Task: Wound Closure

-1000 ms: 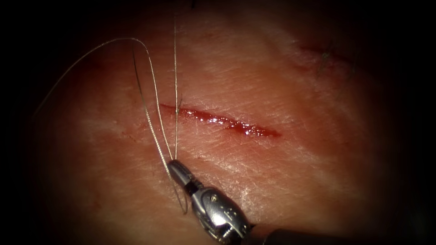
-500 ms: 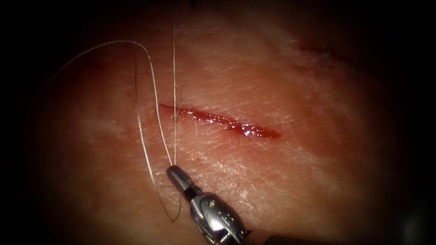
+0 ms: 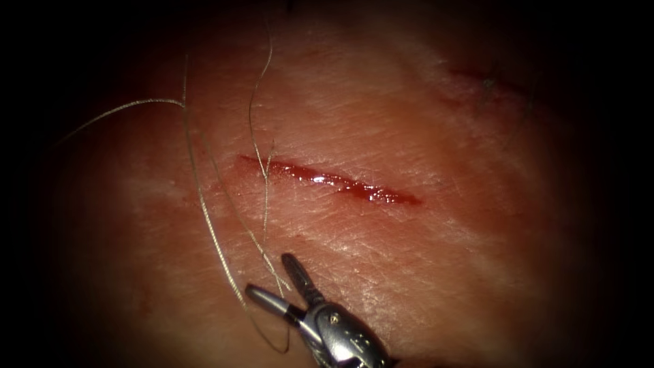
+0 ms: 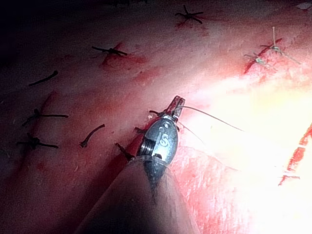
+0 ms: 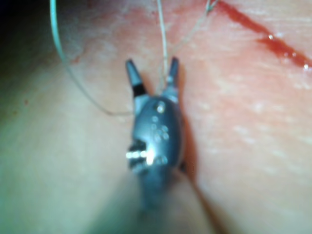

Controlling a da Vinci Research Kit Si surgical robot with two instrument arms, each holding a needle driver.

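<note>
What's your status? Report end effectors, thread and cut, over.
Right end effector open, holding nothing. Left end effector shut on thread. Thread loops loose over tissue, crossing the cut's left end; one strand lies between the open jaws.

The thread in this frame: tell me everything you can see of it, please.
The thread is a thin, pale, shiny strand lying slack on the tissue in wavy loops, left of and across the left end of the cut, where a strand meets the wound near a short stub. Its strands run down between the open jaws of the right tool, which does not grip it. One loop curls beside that tool. In the left wrist view a strand leads from the left tool.
</note>
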